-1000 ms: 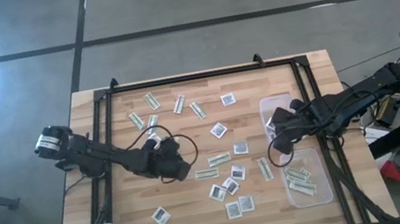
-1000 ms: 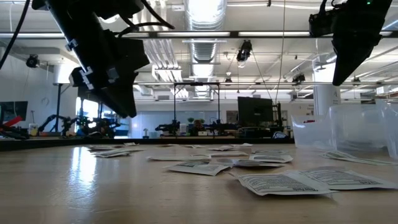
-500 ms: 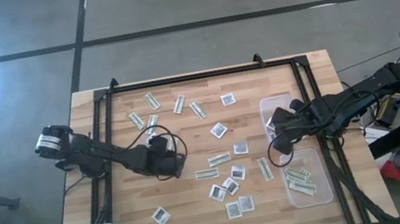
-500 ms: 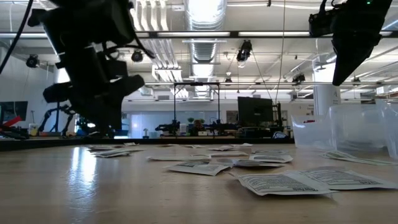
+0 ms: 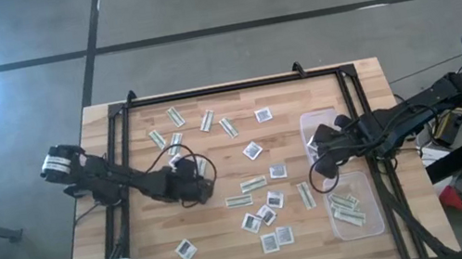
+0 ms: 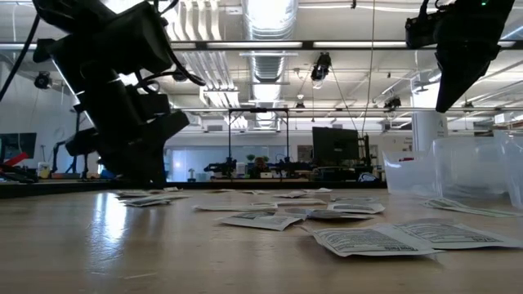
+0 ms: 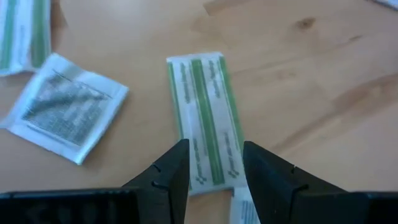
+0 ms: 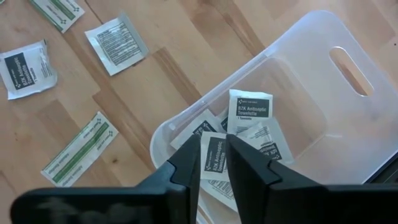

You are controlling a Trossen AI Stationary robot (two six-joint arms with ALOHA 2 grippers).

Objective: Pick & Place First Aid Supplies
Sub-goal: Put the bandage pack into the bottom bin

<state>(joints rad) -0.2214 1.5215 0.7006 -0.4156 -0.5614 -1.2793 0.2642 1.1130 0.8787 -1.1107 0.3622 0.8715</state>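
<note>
While the left end effector (image 7: 211, 167) sits low over the surface (image 5: 356, 90), its fingers stand slightly apart, straddling the end of a narrow green-and-white strip (image 7: 205, 118) that lies flat. A square white packet (image 7: 65, 109) with dark print lies just beside it. The right end effector (image 8: 214, 163) hangs above a clear tub (image 8: 323, 106), fingers narrowly parted above a white packet (image 8: 213, 158); more packets lie in the tub. Further packets (image 5: 262, 201) scatter mid-surface; bare wood remains toward the near edge.
</note>
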